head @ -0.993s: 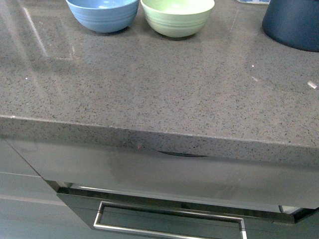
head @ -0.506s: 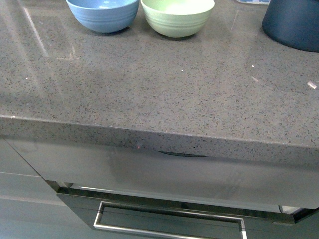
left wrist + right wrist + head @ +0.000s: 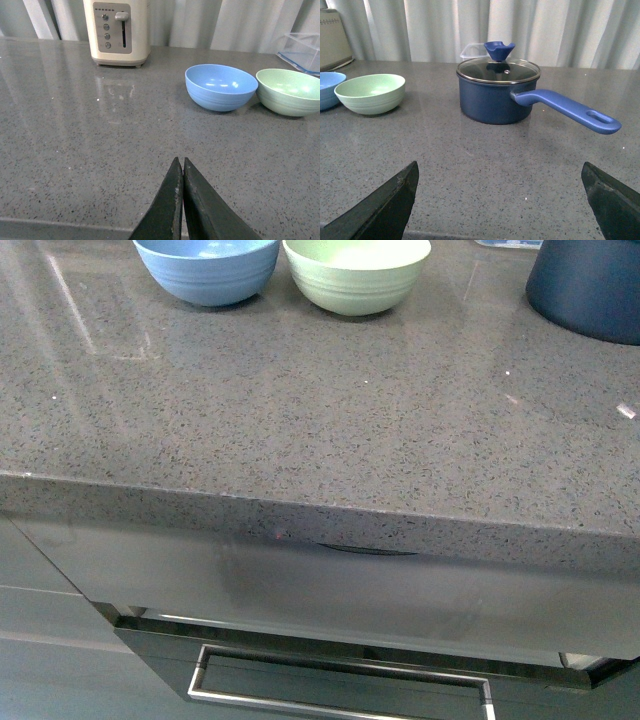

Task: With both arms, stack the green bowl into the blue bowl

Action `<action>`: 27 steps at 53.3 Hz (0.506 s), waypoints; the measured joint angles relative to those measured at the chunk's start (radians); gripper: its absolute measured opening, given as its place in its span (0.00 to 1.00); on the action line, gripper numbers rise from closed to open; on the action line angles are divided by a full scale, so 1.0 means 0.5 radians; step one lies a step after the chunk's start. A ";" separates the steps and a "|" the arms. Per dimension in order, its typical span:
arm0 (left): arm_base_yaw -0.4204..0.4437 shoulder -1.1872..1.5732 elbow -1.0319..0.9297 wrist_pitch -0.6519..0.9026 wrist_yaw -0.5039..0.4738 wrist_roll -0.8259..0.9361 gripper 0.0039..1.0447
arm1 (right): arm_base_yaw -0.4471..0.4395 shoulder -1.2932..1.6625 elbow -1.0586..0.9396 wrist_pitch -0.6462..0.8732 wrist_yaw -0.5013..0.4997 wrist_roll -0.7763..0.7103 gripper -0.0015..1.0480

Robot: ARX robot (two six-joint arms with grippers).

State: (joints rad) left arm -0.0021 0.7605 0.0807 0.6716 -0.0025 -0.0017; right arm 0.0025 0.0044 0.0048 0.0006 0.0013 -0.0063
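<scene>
Over the near edge of the speckled grey stone worktop (image 3: 300,420), the left tool (image 3: 182,172) is pressed closed and empty, while the right tool (image 3: 499,167) gapes wide. Farther back, the pale mint-green ridged bowl (image 3: 357,280) stands upright just right of the sky-blue ridged bowl (image 3: 207,275).

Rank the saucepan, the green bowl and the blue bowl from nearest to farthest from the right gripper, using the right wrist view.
1. saucepan: directly ahead of the open right gripper.
2. green bowl: to the robot's left of the saucepan.
3. blue bowl: beyond the green bowl, farther left.
</scene>
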 joint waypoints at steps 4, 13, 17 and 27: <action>0.000 -0.081 -0.026 -0.055 -0.001 -0.001 0.03 | 0.000 0.000 0.000 0.000 0.000 0.000 0.90; 0.000 -0.206 -0.117 -0.063 0.000 -0.001 0.03 | 0.000 0.000 0.000 0.000 0.001 0.000 0.90; 0.000 -0.291 -0.118 -0.146 0.000 -0.001 0.03 | 0.000 0.000 0.000 0.000 0.000 0.000 0.90; 0.000 -0.552 -0.120 -0.375 0.000 0.000 0.03 | 0.000 0.000 0.000 0.000 0.001 0.000 0.90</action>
State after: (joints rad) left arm -0.0021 0.4847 0.0208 0.4839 -0.0025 -0.0017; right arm 0.0025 0.0044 0.0048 0.0006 0.0017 -0.0063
